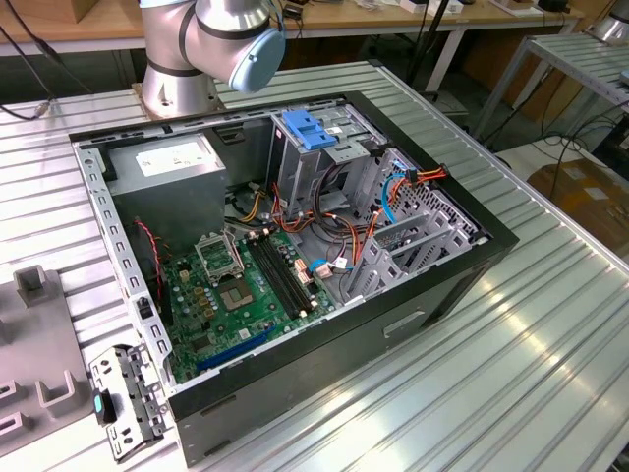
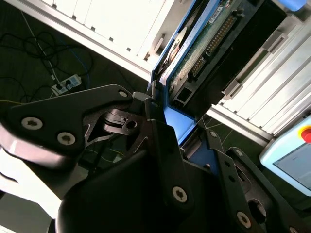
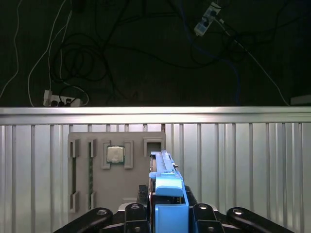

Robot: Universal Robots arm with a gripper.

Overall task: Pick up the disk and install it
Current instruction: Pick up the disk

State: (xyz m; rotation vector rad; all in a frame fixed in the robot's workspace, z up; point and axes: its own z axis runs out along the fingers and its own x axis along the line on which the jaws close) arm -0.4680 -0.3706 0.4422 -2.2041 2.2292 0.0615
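Note:
In both wrist views my gripper (image 3: 166, 216) (image 2: 165, 121) is shut on the disk. The disk (image 3: 167, 191) stands on edge between the black fingers (image 3: 204, 213), its blue plastic carrier rail facing the camera. In the second wrist view the disk's (image 2: 204, 43) green circuit-board side and connector row show, with the blue rail (image 2: 177, 121) clamped at the finger joints. The disk hangs above the ribbed metal table (image 3: 243, 160), beside a grey fixture plate (image 3: 97, 170). In the exterior view the arm's (image 1: 211, 39) base stands behind the open computer case (image 1: 432, 285).
The case holds a metal drive cage (image 1: 329, 167) with a blue latch (image 1: 310, 128), a grey power-supply box (image 1: 172, 162) and a green motherboard (image 1: 246, 285). A processor chip (image 3: 115, 154) sits in the fixture plate. Past the table's edge (image 3: 155, 115) lie floor cables.

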